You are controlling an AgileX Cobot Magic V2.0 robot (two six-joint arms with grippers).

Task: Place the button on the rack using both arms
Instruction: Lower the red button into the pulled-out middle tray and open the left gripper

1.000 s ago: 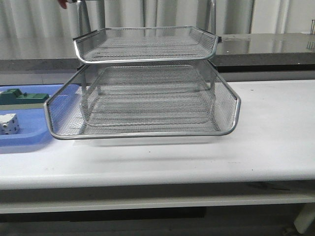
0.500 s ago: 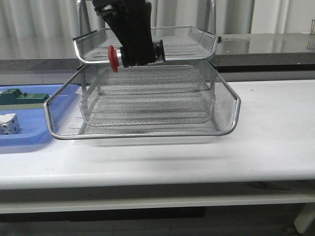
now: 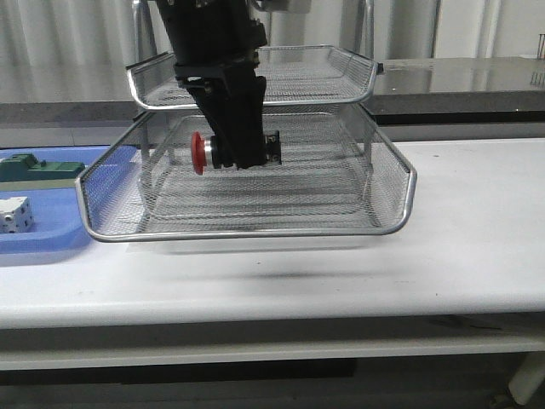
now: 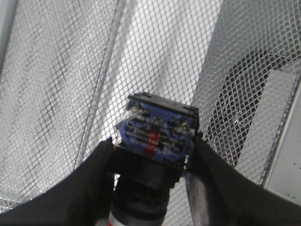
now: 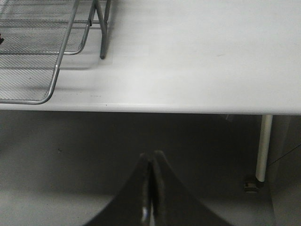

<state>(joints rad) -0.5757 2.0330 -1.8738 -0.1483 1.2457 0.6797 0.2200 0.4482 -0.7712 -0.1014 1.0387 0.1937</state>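
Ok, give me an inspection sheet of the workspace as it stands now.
Surface: white table, bare to the right of the rack.
Job's things: button held level, red cap left, over the lower tray of the rack.
Clutter: blue tray at left, holding a green block and a white cube.
Grippers: left gripper shut on the button; right gripper shut, empty, off the table's edge.
Cables: nothing seen.
Surroundings: grey counter behind.

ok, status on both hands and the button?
Left hand shut on button, over the rack lower tray. Right hand shut, empty, off the table edge. Nothing in the way.
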